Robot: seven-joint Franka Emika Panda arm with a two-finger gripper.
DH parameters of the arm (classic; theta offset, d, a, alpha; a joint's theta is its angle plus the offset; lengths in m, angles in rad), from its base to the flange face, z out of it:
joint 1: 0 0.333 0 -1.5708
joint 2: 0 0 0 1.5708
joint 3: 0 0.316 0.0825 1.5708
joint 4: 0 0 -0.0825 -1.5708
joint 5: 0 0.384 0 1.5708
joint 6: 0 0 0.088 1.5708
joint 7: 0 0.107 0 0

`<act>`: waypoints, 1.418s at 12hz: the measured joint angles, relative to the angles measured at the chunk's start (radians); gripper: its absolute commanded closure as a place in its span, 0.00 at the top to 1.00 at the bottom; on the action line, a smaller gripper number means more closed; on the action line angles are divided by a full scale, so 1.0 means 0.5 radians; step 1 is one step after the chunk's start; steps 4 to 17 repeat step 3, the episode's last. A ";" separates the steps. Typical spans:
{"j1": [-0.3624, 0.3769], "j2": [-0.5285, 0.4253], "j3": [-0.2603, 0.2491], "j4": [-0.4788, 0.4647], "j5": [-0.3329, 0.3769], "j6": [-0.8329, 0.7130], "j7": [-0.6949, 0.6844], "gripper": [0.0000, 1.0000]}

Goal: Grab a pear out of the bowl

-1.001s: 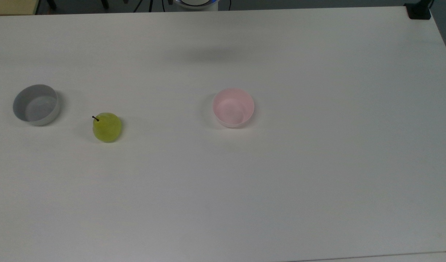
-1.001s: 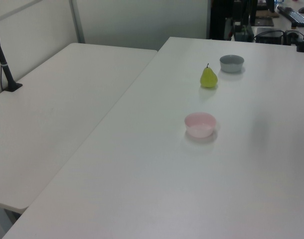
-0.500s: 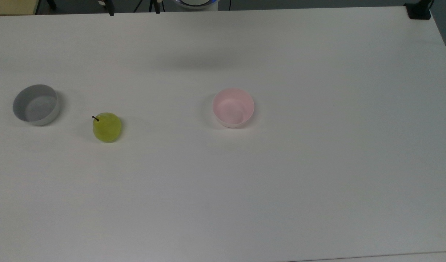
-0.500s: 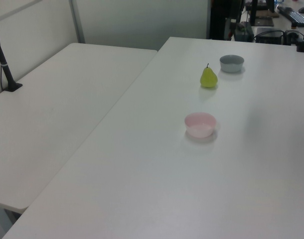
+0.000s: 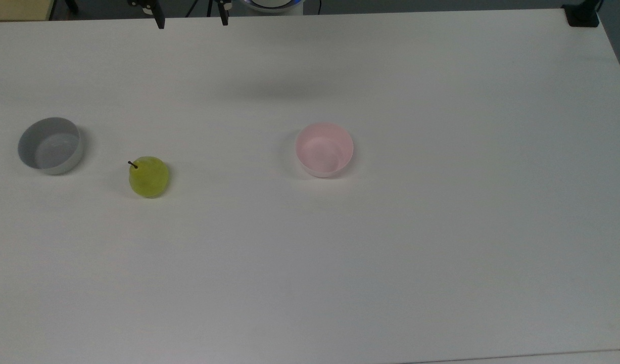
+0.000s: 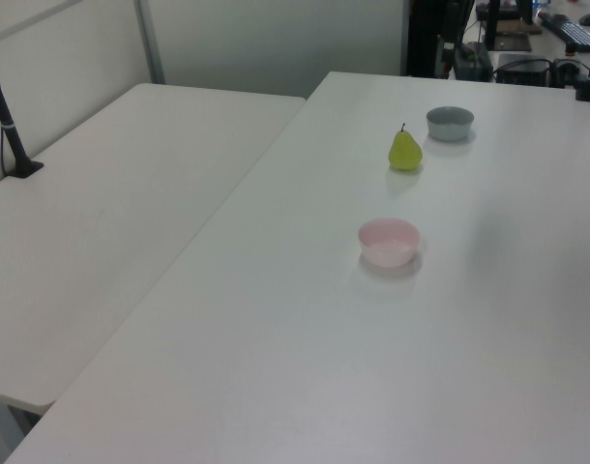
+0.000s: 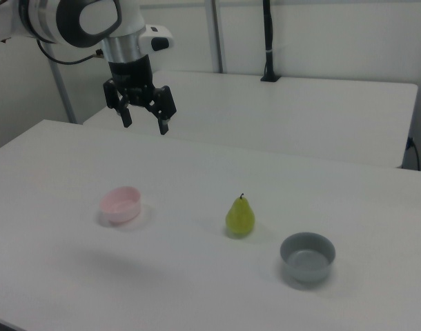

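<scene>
Pear (image 5: 148, 176) upright on the desk (image 5: 390, 253), not in the pink bowl (image 5: 324, 149), between it and the grey bowl (image 5: 50, 145). End effector (image 7: 143, 114) high, fingers spread. Best lowered straight over the belly, clearing the stem.

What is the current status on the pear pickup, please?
Gripper open, high above the table. Pear upright on the table, between grey bowl and pink bowl, inside neither. Nothing in the way.

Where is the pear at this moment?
In the top view the pear stands upright on the table, in neither bowl, between the grey bowl on its left and the pink bowl.
</scene>
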 measured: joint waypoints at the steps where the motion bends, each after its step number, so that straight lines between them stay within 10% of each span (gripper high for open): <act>1: 0.006 0.000 -0.001 -0.001 -0.001 0.000 0.000 1.00; 17: 0.009 0.000 -0.001 -0.002 -0.001 0.000 0.000 1.00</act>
